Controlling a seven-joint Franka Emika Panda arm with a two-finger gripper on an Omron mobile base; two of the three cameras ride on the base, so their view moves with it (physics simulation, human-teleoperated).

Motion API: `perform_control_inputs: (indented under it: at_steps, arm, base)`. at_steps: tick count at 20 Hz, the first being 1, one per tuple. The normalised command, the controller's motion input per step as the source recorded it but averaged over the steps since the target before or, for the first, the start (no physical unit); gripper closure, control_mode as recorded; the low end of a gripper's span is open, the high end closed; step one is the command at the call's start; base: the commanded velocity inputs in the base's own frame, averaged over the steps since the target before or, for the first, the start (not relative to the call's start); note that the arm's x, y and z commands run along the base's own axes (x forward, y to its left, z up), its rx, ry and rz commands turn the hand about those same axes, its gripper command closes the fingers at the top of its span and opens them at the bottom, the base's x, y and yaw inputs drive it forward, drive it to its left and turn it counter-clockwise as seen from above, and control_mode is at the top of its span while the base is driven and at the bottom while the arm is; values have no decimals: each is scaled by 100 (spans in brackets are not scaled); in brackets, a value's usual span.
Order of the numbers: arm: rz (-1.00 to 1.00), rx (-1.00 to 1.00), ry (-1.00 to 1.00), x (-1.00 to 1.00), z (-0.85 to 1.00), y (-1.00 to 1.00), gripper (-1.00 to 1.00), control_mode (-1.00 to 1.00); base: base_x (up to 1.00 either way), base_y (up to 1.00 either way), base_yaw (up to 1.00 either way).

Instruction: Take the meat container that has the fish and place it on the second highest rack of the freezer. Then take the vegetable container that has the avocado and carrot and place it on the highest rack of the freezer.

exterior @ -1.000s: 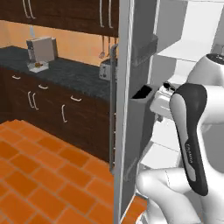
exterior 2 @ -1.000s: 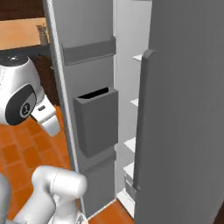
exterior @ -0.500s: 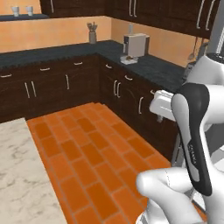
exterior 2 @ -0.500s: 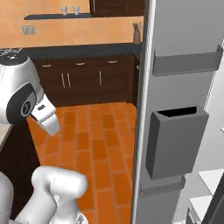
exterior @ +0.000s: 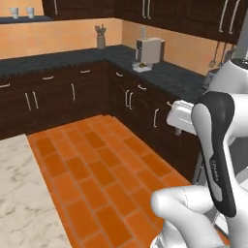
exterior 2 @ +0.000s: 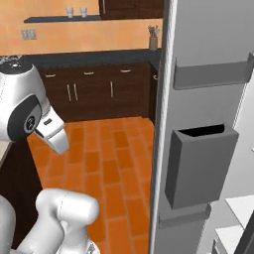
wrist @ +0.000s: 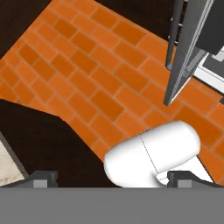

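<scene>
My base has swung since a second ago: the left view now faces dark cabinets [exterior: 72, 92] and orange floor [exterior: 97, 164]. In the right view the freezer [exterior 2: 208, 124] door stands open, its bin [exterior 2: 198, 163] looking empty. In the hand view my gripper [wrist: 111, 177] is spread wide, holding nothing; the shelves are cut off.

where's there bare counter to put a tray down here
The dark counter is bare along the back wall, from below the shelf with two cups to the utensil holder in the corner. The marble top at lower left is bare too. It is crowded round the coffee machine on the right-hand run. The gripper is open, holding nothing.
</scene>
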Motion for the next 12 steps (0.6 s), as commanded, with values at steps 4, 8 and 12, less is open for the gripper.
perform_control_inputs:
  at_steps: [4,8,12]
  arm:
    - [0,0,0,0,0,0,-100,100]
    - [0,0,0,0,0,0,-100,100]
    - [0,0,0,0,0,0,-100,100]
  base:
    - [100,2,51]
    - [100,0,38]
    - [100,2,-6]
